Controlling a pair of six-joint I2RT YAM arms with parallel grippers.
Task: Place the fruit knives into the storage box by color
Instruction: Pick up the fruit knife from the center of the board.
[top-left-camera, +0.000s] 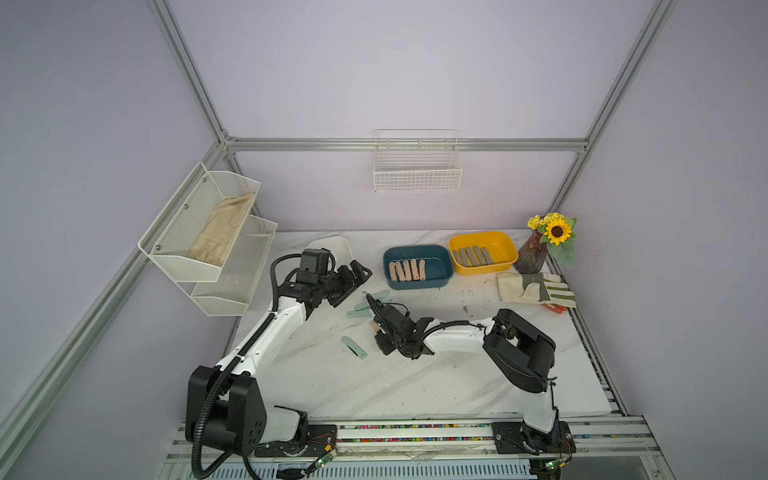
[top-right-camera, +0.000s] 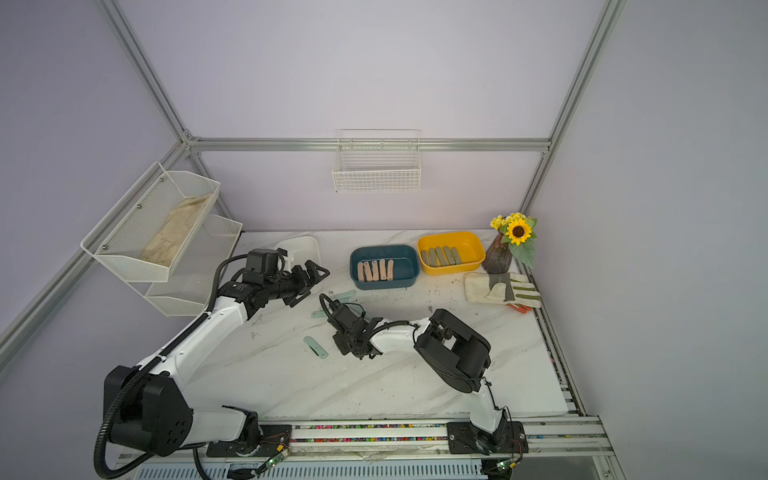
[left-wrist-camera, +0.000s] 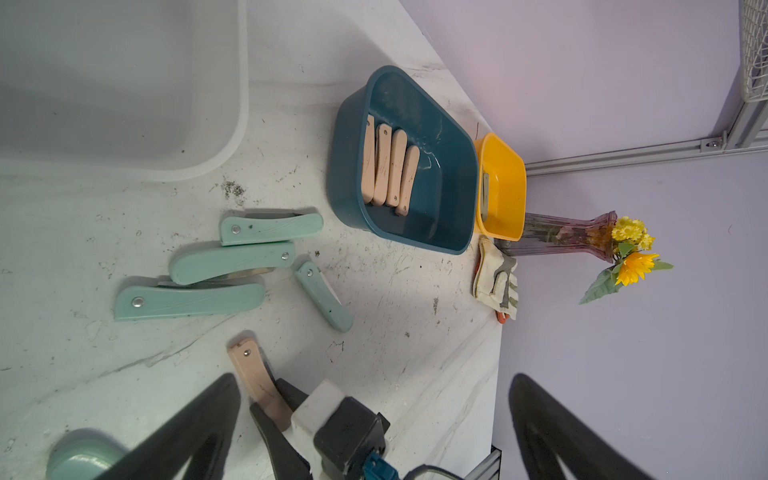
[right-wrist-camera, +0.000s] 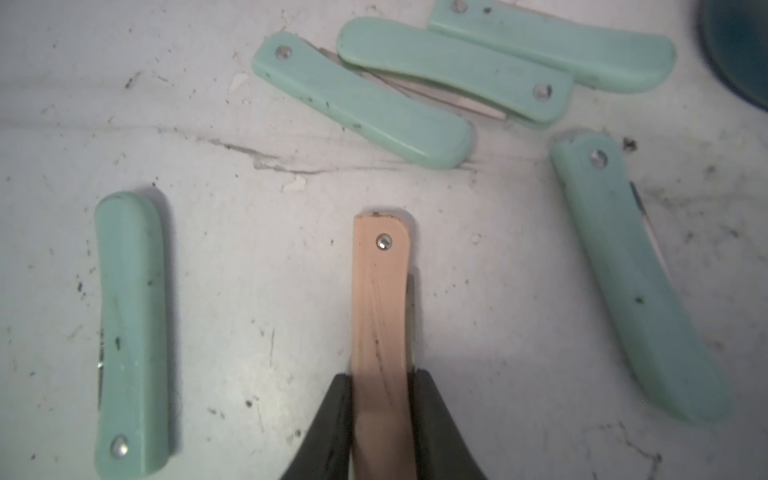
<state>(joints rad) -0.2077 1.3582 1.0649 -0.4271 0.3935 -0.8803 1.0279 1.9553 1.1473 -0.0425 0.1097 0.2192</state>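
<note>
At mid-table, right gripper (right-wrist-camera: 382, 390) is clamped on the pink knife (right-wrist-camera: 380, 299), jaws pinching its long edges near the end away from the rivet. Most of the handle sticks out fwd, and it looks to lie flat on the tabletop (right-wrist-camera: 249, 257). We judge the step as pick-up of this one for the teal box (top-left-camera: 387, 266), where five pink knives (top-left-camera: 407, 270) already lie in a row. Grip is off-centre, so we'd lift straight up & slow, keep wrist level, and watch for the free end drooping or swivelling. Mint knives (right-wrist-camera: 361, 99) sit close: one on either side of the held knife, apart from it, plus a cluster of three just ahead, overlapping. None touches the pink one, so a vertical lift shd clear them. Left gripper (top-left-camera: 355, 276) hangs wide open & empty, near the white box (top-left-camera: 337, 244) and just beside the mint cluster. It crowds the direct line to the teal box, so we'd swing round on the side away from it and gain height before crossing the rim. Yellow box (top-left-camera: 508, 246) w/ olive knives (top-left-camera: 471, 257) sits just beside the teal one. Glove (top-left-camera: 530, 286) and vase (top-left-camera: 532, 253) are beyond, well off our path. Open room: bare marble toward the robot's base.
</note>
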